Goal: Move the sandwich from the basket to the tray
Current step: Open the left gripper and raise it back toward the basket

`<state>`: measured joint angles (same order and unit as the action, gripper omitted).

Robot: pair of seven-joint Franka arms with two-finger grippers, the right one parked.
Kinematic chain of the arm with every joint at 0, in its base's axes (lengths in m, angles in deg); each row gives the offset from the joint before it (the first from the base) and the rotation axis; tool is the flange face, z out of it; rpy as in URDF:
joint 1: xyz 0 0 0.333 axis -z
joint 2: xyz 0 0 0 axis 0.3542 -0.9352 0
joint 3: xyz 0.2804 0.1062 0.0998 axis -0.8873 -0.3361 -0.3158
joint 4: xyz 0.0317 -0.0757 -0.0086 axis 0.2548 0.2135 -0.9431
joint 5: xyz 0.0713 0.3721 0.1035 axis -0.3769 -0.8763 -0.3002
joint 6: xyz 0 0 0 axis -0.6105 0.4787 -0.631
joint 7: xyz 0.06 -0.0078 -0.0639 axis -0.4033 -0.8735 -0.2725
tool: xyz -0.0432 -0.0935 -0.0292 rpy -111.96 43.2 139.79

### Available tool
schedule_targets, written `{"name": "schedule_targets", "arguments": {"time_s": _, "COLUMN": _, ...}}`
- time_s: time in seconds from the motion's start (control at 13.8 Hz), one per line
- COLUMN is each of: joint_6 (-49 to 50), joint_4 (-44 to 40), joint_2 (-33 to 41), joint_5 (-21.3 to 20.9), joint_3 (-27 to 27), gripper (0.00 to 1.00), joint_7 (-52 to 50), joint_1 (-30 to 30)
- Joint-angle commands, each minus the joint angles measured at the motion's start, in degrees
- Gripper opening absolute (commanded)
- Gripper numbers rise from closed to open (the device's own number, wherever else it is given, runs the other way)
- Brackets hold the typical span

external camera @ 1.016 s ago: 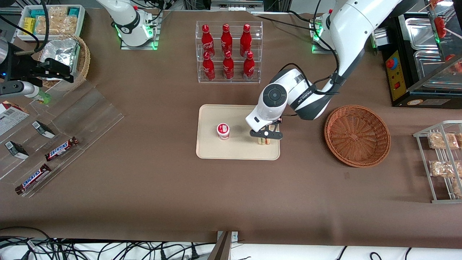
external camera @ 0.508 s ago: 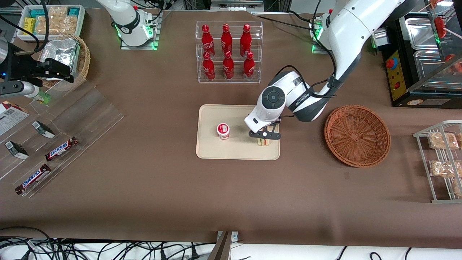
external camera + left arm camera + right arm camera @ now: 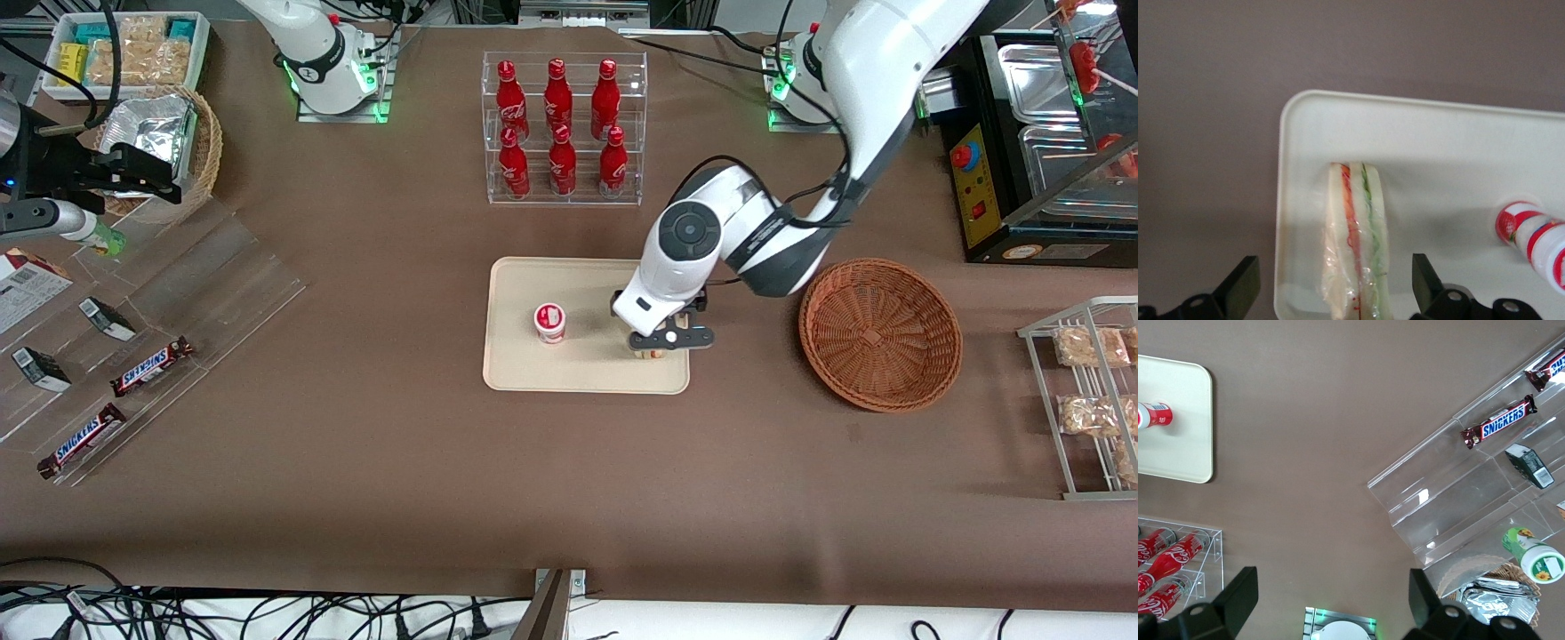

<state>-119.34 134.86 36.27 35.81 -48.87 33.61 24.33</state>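
Sandwich (image 3: 1355, 243) sits on the tray (image 3: 1438, 147), standing on edge near the tray corner toward the working arm's end of the counter (image 3: 356, 462). Gripper (image 3: 665, 340) is directly above it; wrist view shows fingers spread wide, one each side of the wedge, w/ clear gaps and no contact. Basket (image 3: 880, 333) is empty, just beside the tray on the working arm's side.

Step in hand (judgement): release looks done; placement is complete or nearly so. Next move calls for a straight lift clear of the sandwich w/o brushing the wrap, since the wedge stands on a narrow edge and could tip. Sideways drift toward the tray rim should be avoided.

View comparison:
- Front view: gives overall layout, i.e. tray, basket, small red-and-white cup (image 3: 550, 322) on the tray, well apart from the sandwich, and rack of red bottles (image 3: 558, 124) farther from camera. Sandwich is mostly hidden under the gripper here.
- Left wrist view: shows the sandwich plainly, incl. pink-red and green filling lines, its closeness to the rim, and open finger gaps. Basket not visible.
- Right wrist view: adds nothing re sandwich; shows tray corner and cup, plus red bottle rack and snack display.
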Motion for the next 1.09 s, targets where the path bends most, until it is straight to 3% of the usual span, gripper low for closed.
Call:
{"name": "schedule_targets", "arguments": {"time_s": 0.0, "joint_6": 8.56, "joint_4": -4.28, "joint_2": 5.51, "joint_5": -0.5, "joint_3": 0.4, "gripper": 1.0, "joint_7": -2.12, "joint_1": -3.05}}
{"name": "schedule_targets", "arguments": {"time_s": 0.22, "joint_6": 15.43, "joint_4": -8.51, "joint_2": 9.81, "joint_5": 1.68, "joint_3": 0.4, "gripper": 1.0, "joint_7": -3.0, "joint_1": -5.94}}
{"name": "schedule_targets", "arguments": {"time_s": 0.44, "joint_6": 20.53, "joint_4": -9.05, "joint_2": 16.57, "joint_5": 7.82, "joint_3": 0.58, "gripper": 1.0, "joint_7": -1.52, "joint_1": -10.43}}
{"name": "schedule_targets", "arguments": {"time_s": 0.87, "joint_6": 26.17, "joint_4": -8.87, "joint_2": 21.6, "joint_5": 13.38, "joint_3": 0.4, "gripper": 1.0, "joint_7": 10.41, "joint_1": -17.46}}
{"name": "schedule_targets", "arguments": {"time_s": 1.02, "joint_6": 27.39, "joint_4": -8.78, "joint_2": 22.83, "joint_5": 15.05, "joint_3": -3.52, "gripper": 1.0, "joint_7": 17.35, "joint_1": -17.82}}
